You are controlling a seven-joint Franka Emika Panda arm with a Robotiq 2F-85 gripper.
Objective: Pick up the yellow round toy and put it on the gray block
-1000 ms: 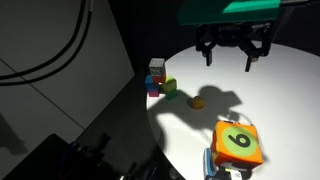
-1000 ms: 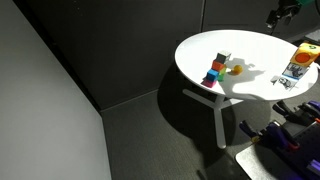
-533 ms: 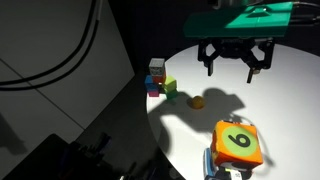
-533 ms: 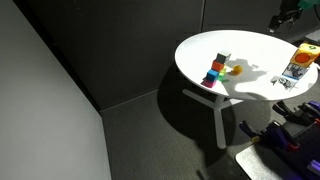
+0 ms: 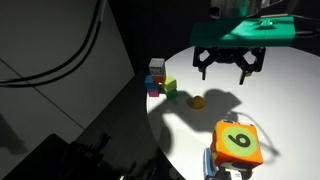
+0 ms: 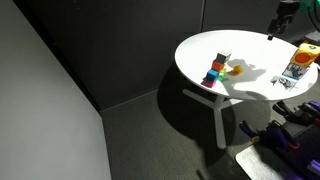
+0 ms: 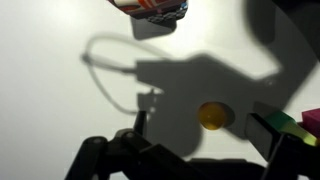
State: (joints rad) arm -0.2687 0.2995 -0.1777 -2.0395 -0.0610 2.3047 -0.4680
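One gripper (image 5: 226, 70) is held above the table (image 5: 290, 110), fingers spread apart, nothing gripped. Yellow ball (image 5: 197, 101) is seen on the tabletop near the edge, just beside the green block (image 5: 170, 86). Gray block (image 5: 157, 65) is set at that edge among other small blocks. Approach step is judged in hand. A descent over the ball, then closing, is called for next.
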